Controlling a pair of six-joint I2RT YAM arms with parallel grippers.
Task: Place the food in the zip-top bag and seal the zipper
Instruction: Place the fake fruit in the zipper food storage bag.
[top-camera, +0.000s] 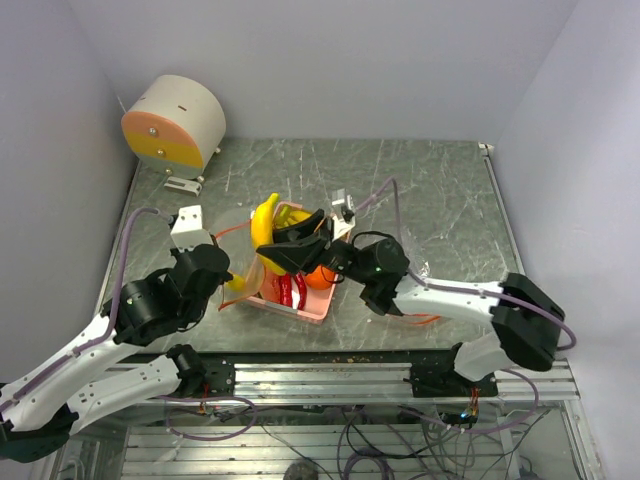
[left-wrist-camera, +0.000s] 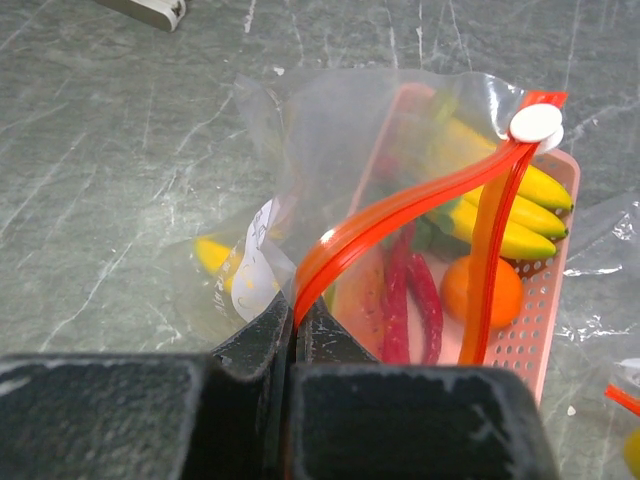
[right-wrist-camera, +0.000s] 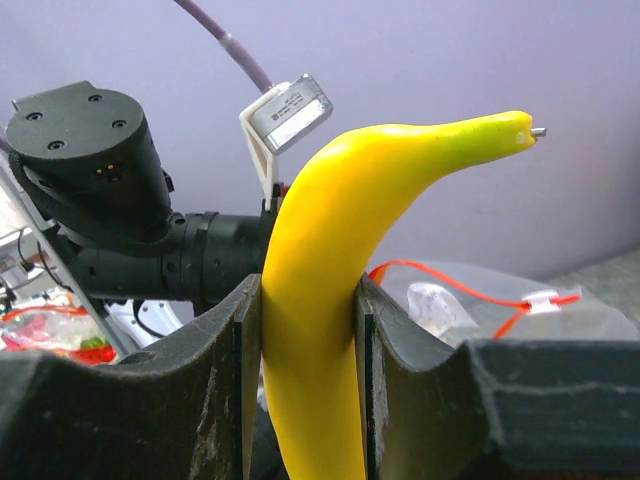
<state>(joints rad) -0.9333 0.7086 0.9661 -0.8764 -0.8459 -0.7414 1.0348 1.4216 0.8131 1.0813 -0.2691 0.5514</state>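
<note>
Left tool (left-wrist-camera: 293, 330): jaws narrow, pinched flat on the near end of the zipper (left-wrist-camera: 400, 210), with clear film of the zip-top bag (left-wrist-camera: 300, 130) bunched at the tips. Just left of the tips a white label (left-wrist-camera: 255, 265) and a yellow piece (left-wrist-camera: 212, 252) show through the plastic; inside or under the bag, cannot tell. From my grip the orange-red strip rises ahead and to the right, splits into two bands, and the bands meet again at a white slider (left-wrist-camera: 536, 123) at the far end, so the mouth stands open. Under that loop sits the pink tray (left-wrist-camera: 545, 310), its left side veiled by bag film. In it, nearest to farthest: red chili peppers (left-wrist-camera: 410, 300) and an orange (left-wrist-camera: 482, 290) side by side, then several bananas (left-wrist-camera: 520, 215). All rests on the grey marbled counter (left-wrist-camera: 100, 150). Right tool (right-wrist-camera: 305, 330): clamped on one banana (right-wrist-camera: 330, 250) around its lower half, fruit upright, greenish tip curving up and right, clear of the counter. Beyond it to the left, the left arm (right-wrist-camera: 90, 170); to the right, lower, the bag's strip and slider. From above, the right tool (top-camera: 285, 240) hangs over the tray's far-left corner.
</note>
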